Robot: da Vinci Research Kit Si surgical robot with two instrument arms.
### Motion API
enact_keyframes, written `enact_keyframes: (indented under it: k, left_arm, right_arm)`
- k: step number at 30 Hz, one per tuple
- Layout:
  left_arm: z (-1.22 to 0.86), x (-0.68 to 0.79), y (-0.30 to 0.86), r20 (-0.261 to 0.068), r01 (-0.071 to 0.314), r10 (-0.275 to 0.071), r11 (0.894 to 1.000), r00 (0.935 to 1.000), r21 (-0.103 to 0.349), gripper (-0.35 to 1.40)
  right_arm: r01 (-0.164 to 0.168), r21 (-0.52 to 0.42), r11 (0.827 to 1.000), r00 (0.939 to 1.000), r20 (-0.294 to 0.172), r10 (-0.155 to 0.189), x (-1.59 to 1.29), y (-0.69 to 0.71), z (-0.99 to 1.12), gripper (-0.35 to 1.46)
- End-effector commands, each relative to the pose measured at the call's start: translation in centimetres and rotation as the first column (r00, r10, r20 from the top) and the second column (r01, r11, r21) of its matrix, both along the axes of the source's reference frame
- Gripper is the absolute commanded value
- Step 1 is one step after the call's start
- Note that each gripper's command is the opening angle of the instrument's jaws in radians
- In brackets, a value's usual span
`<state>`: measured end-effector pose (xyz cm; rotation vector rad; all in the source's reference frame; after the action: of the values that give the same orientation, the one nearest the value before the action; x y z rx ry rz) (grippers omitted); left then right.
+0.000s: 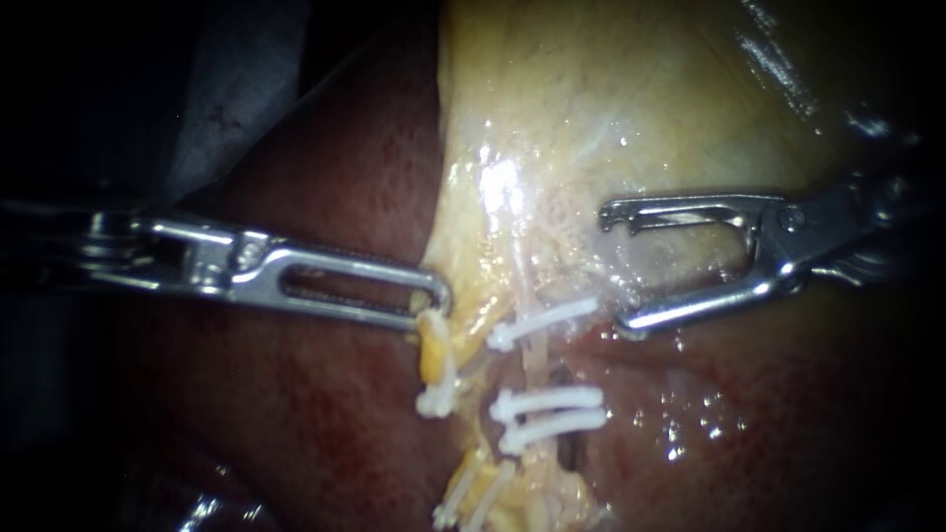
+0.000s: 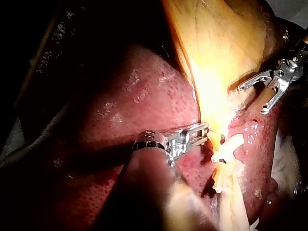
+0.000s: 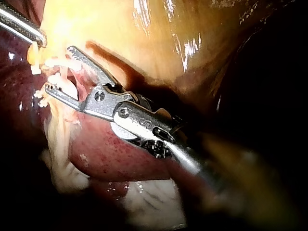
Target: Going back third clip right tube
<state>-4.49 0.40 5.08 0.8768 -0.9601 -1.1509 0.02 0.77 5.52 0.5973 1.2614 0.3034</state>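
Note:
The right tube [image 1: 533, 357] is a pale strand running down from the yellowish gallbladder [image 1: 611, 108]. Three white clips cross it: one high up [image 1: 547, 317] and two close together lower down [image 1: 550, 399], [image 1: 554, 424]. My right instrument [image 1: 613, 268] stands just right of the highest clip, its jaws wide open and empty; the lower jaw tip is near that clip's end. In the right wrist view its jaws [image 3: 60, 69] gape beside the clips. My left instrument [image 1: 439, 300] holds the gallbladder's yellow edge, jaws together on the tissue [image 2: 204, 131].
A left tube [image 1: 434, 355] carries white clips [image 1: 439, 394], [image 1: 451, 510]. Dark red liver [image 1: 325, 414] surrounds the tubes on both sides. In the left wrist view my right instrument [image 2: 252, 99] shows open beyond the gallbladder.

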Motion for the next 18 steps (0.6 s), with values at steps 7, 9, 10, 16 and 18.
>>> enact_keyframes:
  k: [7, 9, 10, 16, 18]
  left_arm:
    - [-0.03, -0.09, -0.02, 0.001, -0.003, 0.003, 1.0, 1.0, 0.002, -0.35]
    - [-0.03, -0.1, -0.02, 0.001, -0.004, 0.004, 1.0, 1.0, 0.002, -0.35]
    - [-0.03, -0.1, -0.02, 0.001, -0.004, 0.004, 1.0, 1.0, 0.002, -0.35]
    - [-0.03, -0.1, -0.02, 0.001, -0.004, 0.004, 1.0, 1.0, 0.002, -0.35]
    - [-0.03, -0.1, -0.02, 0.001, -0.004, 0.004, 1.0, 1.0, 0.002, -0.35]
  right_arm:
    - [0.0, 0.0, 1.0, 1.0, 0.0, 0.0, -0.01, 0.0, 0.0, 0.6]
    - [0.0, 0.0, 1.0, 1.0, 0.0, 0.0, -0.01, 0.0, 0.0, 0.6]
    - [0.0, 0.0, 1.0, 1.0, 0.0, 0.0, -0.01, 0.0, 0.0, 0.6]
    - [0.0, 0.0, 1.0, 1.0, 0.0, 0.0, -0.01, 0.0, 0.0, 0.6]
    - [0.001, 0.0, 1.0, 1.0, 0.0, -0.001, -0.02, 0.0, 0.0, 0.6]
